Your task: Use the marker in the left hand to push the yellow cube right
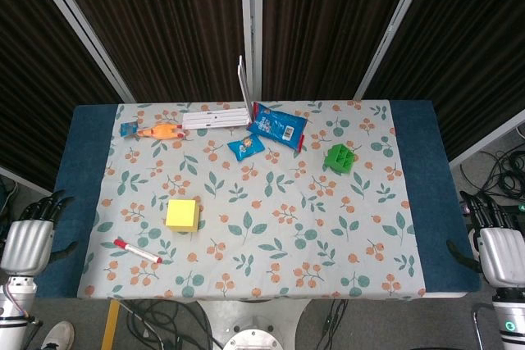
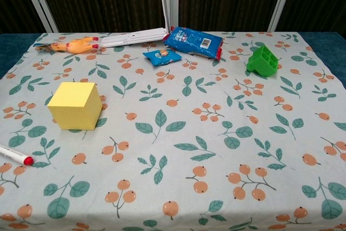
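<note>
A yellow cube (image 1: 182, 215) (image 2: 75, 105) sits on the left part of the floral tablecloth. A white marker with a red cap (image 1: 137, 251) (image 2: 14, 154) lies flat on the cloth just in front and left of the cube, held by nothing. My left hand (image 1: 31, 234) hangs beside the table's left edge, holding nothing, with its fingers apart. My right hand (image 1: 497, 239) hangs beside the right edge, also holding nothing and with fingers spread. Neither hand appears in the chest view.
At the back lie an orange rubber chicken (image 1: 161, 130) (image 2: 75, 45), a white folded board (image 1: 216, 119), a large blue snack bag (image 1: 278, 126) (image 2: 193, 41) and a small blue packet (image 1: 245, 147) (image 2: 162, 55). A green plastic block (image 1: 340, 156) (image 2: 262, 60) stands back right.
</note>
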You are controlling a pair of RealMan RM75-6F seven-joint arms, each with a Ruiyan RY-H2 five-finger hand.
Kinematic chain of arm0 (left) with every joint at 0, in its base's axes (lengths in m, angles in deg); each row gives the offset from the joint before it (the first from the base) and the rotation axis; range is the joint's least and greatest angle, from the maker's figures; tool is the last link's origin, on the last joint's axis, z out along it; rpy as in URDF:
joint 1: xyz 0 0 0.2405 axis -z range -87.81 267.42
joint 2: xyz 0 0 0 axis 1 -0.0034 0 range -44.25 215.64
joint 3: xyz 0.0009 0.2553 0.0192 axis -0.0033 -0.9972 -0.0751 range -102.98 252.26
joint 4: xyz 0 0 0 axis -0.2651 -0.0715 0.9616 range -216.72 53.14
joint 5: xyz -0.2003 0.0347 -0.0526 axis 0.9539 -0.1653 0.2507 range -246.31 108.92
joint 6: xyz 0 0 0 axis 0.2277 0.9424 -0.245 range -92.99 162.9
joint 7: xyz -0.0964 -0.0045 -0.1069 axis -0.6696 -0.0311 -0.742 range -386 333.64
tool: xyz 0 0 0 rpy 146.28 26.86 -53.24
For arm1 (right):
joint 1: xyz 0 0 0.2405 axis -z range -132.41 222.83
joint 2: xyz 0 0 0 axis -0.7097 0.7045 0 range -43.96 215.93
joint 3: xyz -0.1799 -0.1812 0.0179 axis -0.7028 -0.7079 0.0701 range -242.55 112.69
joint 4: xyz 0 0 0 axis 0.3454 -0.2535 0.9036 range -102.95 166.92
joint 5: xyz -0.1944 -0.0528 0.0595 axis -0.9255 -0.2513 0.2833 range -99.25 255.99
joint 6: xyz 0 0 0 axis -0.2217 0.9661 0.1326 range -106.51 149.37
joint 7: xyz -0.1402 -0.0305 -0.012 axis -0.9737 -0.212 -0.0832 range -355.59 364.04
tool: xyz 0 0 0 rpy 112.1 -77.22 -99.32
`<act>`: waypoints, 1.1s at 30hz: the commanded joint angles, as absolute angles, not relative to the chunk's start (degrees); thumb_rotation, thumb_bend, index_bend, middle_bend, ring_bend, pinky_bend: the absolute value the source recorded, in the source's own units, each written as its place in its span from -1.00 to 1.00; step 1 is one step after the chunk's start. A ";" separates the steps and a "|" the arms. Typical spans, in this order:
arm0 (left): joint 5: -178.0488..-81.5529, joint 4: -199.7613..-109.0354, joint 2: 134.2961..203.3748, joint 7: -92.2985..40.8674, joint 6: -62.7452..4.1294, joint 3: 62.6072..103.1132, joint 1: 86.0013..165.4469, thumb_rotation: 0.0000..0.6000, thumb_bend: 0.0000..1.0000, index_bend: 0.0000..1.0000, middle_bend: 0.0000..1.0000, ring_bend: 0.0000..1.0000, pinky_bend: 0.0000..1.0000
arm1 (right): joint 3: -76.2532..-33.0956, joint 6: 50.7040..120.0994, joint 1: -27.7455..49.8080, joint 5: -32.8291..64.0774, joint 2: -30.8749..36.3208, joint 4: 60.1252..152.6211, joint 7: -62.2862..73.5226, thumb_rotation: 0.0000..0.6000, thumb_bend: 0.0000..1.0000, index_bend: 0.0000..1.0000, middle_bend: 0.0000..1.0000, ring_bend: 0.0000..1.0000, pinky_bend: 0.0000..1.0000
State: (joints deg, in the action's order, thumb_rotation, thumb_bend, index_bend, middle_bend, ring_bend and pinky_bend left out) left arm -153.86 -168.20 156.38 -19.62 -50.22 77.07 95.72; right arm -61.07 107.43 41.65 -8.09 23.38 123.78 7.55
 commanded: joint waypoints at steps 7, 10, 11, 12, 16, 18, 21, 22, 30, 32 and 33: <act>-154.66 -168.33 155.70 -20.56 -49.05 76.51 96.32 1.00 -0.69 -0.43 -0.46 -0.58 -0.49 | -60.83 108.11 41.80 -8.30 23.53 123.89 7.74 1.00 -0.65 -1.00 -0.74 -1.00 -0.74; -156.32 -167.38 155.68 -21.53 -48.47 76.05 97.09 1.00 -0.69 -0.38 -0.41 -0.58 -0.49 | -60.66 108.31 41.78 -8.35 23.76 123.90 7.88 1.00 -0.65 -1.00 -0.74 -1.00 -0.74; -157.06 -166.80 155.81 -22.03 -48.14 75.89 97.54 1.00 -0.68 -0.36 -0.40 -0.58 -0.49 | -60.61 108.41 41.78 -8.43 23.81 123.88 7.97 1.00 -0.65 -1.00 -0.74 -1.00 -0.74; -157.59 -166.36 155.96 -22.41 -47.86 75.77 97.89 1.00 -0.68 -0.34 -0.38 -0.58 -0.49 | -60.57 108.46 41.77 -8.47 23.85 123.87 8.07 1.00 -0.65 -1.00 -0.74 -1.00 -0.74; -160.20 -164.22 157.00 -24.12 -46.40 74.89 99.55 1.00 -0.65 -0.24 -0.30 -0.57 -0.49 | -60.51 108.17 41.63 -8.38 24.03 123.67 8.51 1.00 -0.65 -1.00 -0.74 -1.00 -0.74; -161.61 -162.87 157.94 -24.93 -45.74 74.22 100.30 1.00 -0.64 -0.21 -0.26 -0.54 -0.49 | -60.51 108.10 41.59 -8.41 24.10 123.66 8.76 1.00 -0.65 -1.00 -0.74 -1.00 -0.74; -163.21 -161.00 159.50 -26.07 -44.48 73.01 101.17 1.00 -0.62 -0.17 -0.20 -0.53 -0.49 | -60.55 107.90 41.49 -8.48 24.18 123.67 9.17 1.00 -0.65 -1.00 -0.74 -1.00 -0.74; -163.65 -160.34 160.01 -26.31 -44.11 72.59 101.36 1.00 -0.61 -0.16 -0.19 -0.53 -0.49 | -60.54 107.77 41.43 -8.44 24.20 123.66 9.23 1.00 -0.65 -1.00 -0.74 -1.00 -0.74; -166.57 -155.08 164.70 -27.31 -40.87 69.33 102.86 1.00 -0.57 -0.12 -0.17 -0.53 -0.49 | -60.58 106.69 40.84 -8.35 23.92 123.53 9.52 1.00 -0.65 -1.00 -0.74 -1.00 -0.74; -166.77 -154.06 165.67 -27.21 -40.27 69.05 103.23 1.00 -0.56 -0.12 -0.13 -0.51 -0.49 | -60.57 106.55 40.70 -8.41 23.89 123.50 9.59 1.00 -0.65 -1.00 -0.74 -1.00 -0.74; -166.85 -153.74 166.04 -27.23 -40.03 68.94 103.39 1.00 -0.55 -0.12 -0.12 -0.50 -0.49 | -60.56 106.55 40.67 -8.43 23.87 123.47 9.66 1.00 -0.65 -1.00 -0.74 -1.00 -0.74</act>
